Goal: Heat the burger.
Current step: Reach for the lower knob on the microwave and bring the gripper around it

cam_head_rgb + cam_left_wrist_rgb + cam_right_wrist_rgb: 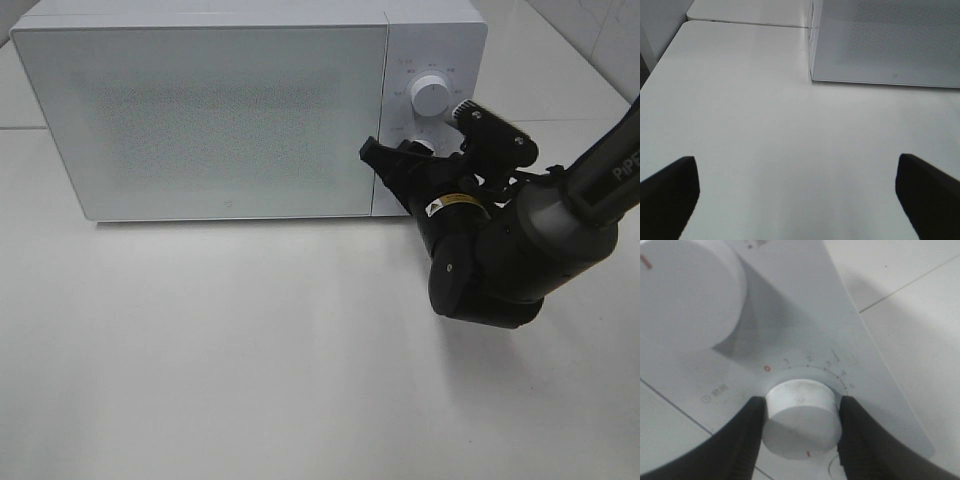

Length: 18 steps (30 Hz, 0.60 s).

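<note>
On microwave panel [405, 50], right gripper [800, 414] clamps smooth round knob [799, 402].

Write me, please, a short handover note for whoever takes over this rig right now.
The left gripper is open and empty over the table.
The right gripper is closed on the microwave's lower dial, whose red mark sits off the 0.
The burger is not in view; the door is shut and opaque.
Done: door shut, dial gripped.
Left: probably finish setting the dial; confirm the burger is inside.
</note>
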Each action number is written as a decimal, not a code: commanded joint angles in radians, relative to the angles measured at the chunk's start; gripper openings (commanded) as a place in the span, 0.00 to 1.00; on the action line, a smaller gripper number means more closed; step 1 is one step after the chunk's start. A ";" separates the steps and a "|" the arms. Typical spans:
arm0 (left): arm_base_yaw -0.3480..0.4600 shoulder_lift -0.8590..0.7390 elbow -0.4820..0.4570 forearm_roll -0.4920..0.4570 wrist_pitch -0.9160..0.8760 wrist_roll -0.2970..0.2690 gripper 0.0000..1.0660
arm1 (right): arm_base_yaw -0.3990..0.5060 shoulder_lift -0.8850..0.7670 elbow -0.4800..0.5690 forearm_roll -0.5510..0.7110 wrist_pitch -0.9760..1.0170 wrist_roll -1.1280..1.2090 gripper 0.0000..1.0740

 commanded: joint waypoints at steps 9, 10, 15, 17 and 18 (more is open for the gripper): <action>0.004 -0.015 0.003 -0.002 0.002 -0.002 0.94 | 0.002 -0.004 -0.050 -0.269 -0.053 0.703 0.00; 0.004 -0.015 0.003 -0.002 0.002 -0.002 0.94 | 0.002 -0.004 -0.050 -0.272 -0.051 0.782 0.00; 0.004 -0.015 0.003 -0.002 0.002 -0.002 0.94 | 0.002 -0.004 -0.050 -0.293 -0.051 0.950 0.00; 0.004 -0.015 0.003 -0.002 0.002 -0.002 0.94 | 0.002 -0.004 -0.050 -0.295 -0.051 0.989 0.00; 0.004 -0.015 0.003 -0.002 0.002 -0.002 0.94 | 0.002 -0.004 -0.050 -0.295 -0.051 1.015 0.00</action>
